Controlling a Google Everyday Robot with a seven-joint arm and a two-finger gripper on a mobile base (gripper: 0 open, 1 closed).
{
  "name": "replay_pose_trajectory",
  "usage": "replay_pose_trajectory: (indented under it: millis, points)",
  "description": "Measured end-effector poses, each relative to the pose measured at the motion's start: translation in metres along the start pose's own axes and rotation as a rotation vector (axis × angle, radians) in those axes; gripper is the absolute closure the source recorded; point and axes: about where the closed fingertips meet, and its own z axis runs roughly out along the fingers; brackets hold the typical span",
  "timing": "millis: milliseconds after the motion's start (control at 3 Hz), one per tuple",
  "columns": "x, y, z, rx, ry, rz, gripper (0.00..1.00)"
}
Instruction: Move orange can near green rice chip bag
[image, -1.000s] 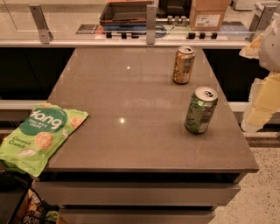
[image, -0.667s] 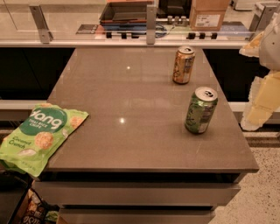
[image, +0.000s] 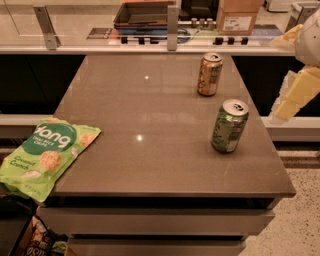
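The orange can (image: 209, 74) stands upright at the far right of the brown table (image: 150, 145). The green rice chip bag (image: 44, 154) lies flat at the table's near left corner and hangs over the left edge. My gripper (image: 296, 85) is at the right edge of the camera view, off the table's right side, level with the cans and apart from both. It holds nothing that I can see.
A green can (image: 229, 125) stands upright near the table's right edge, in front of the orange can. A counter with a glass rail, a tray (image: 144, 14) and a cardboard box (image: 239, 16) runs behind the table. Another snack bag (image: 37, 240) lies on the floor at lower left.
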Motion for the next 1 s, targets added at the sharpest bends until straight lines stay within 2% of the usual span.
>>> replay_pose_trajectory:
  millis: [333,1000]
  points:
    - [0.002,-0.026,0.007,0.039,-0.062,0.004,0.00]
    - [0.008,-0.069,0.016,0.123,-0.088,0.053,0.00]
